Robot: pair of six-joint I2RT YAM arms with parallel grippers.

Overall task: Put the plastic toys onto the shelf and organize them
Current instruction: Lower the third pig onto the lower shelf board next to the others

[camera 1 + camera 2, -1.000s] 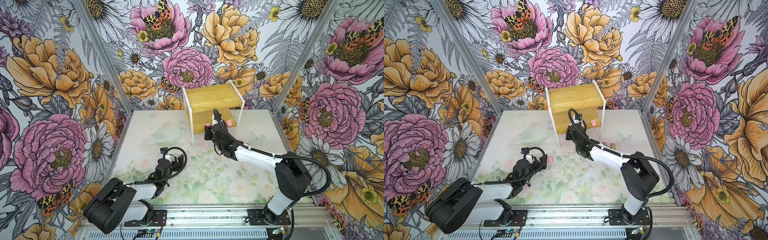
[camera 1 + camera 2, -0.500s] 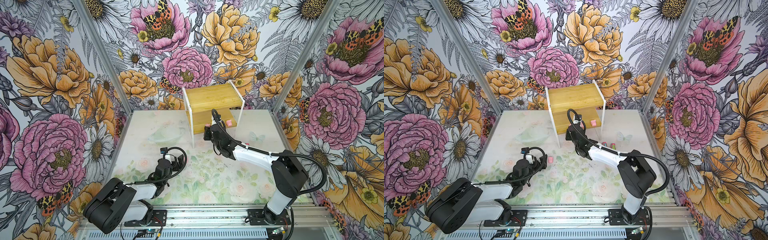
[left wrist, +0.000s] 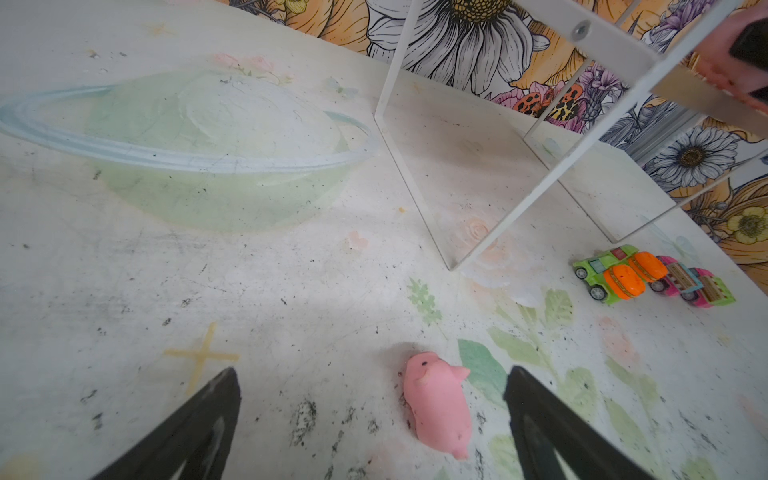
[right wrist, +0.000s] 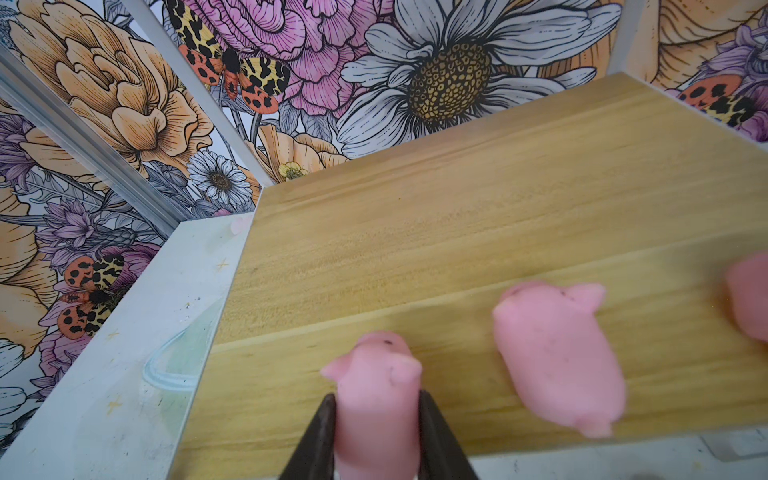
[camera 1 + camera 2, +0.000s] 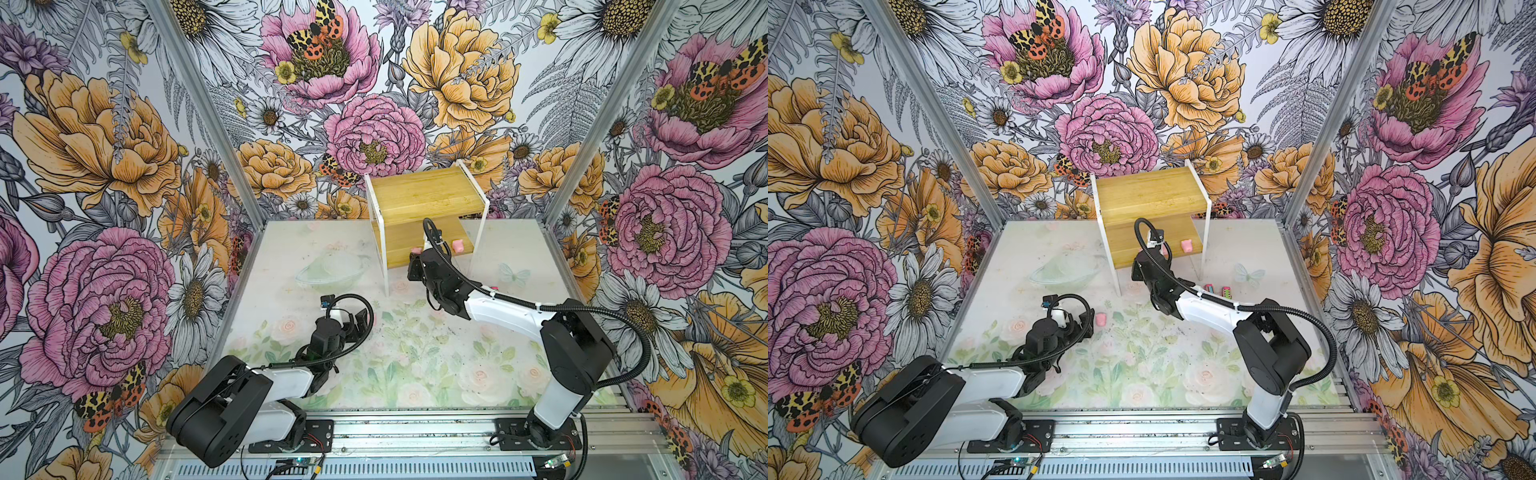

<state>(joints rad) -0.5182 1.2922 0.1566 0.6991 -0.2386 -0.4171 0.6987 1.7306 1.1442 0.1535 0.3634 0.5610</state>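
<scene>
Risk, as I judged it: right gripper [image 4: 376, 398] pinched pink pig [image 4: 374, 365] at front edge of shelf [image 4: 457, 249], so careless release could tip it off or nudge neighbouring pig [image 4: 557, 357].

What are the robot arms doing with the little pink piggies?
The right gripper holds one pig over the shelf's lower board, next to two pigs lying there. The left gripper is open, with another pig just ahead on the table. Four cars sit on the table nearby.
</scene>
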